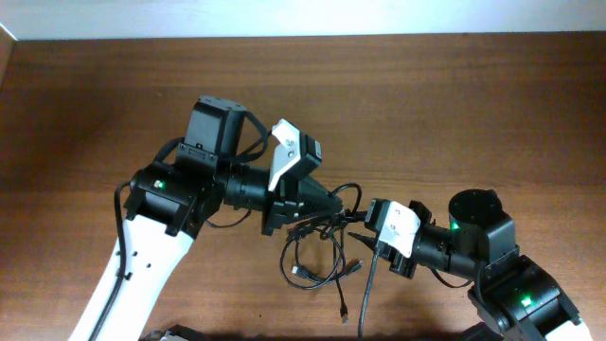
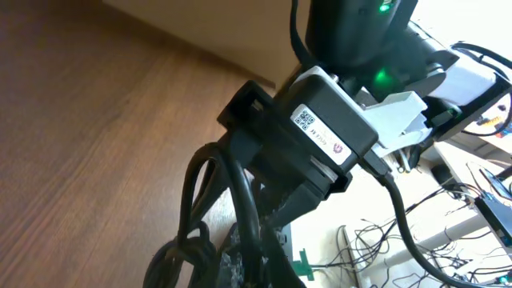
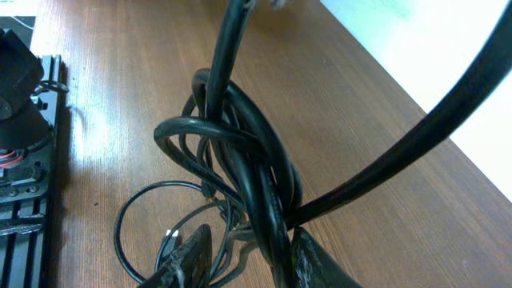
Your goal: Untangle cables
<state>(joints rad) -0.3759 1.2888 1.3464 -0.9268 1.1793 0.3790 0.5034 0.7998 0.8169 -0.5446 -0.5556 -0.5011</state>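
Observation:
The cables (image 1: 317, 251) are thin black cords knotted at mid-table, with loose loops and plug ends (image 1: 343, 311) trailing toward the front. My left gripper (image 1: 329, 205) comes from the left and is shut on the upper part of the tangle; in the left wrist view the cords (image 2: 248, 216) run between its fingers (image 2: 252, 262). My right gripper (image 1: 363, 234) meets the tangle from the right. In the right wrist view its fingers (image 3: 252, 260) are open around the knotted bundle (image 3: 240, 136), which rests against the right finger. A metal-tipped plug (image 3: 168, 236) hangs above the table.
The two grippers are close together over the brown wooden table (image 1: 454, 114). The right arm's wrist housing (image 2: 328, 128) fills the left wrist view. A black rack (image 3: 24, 160) stands beyond the table's edge. Loose wires (image 2: 384, 240) lie off the table.

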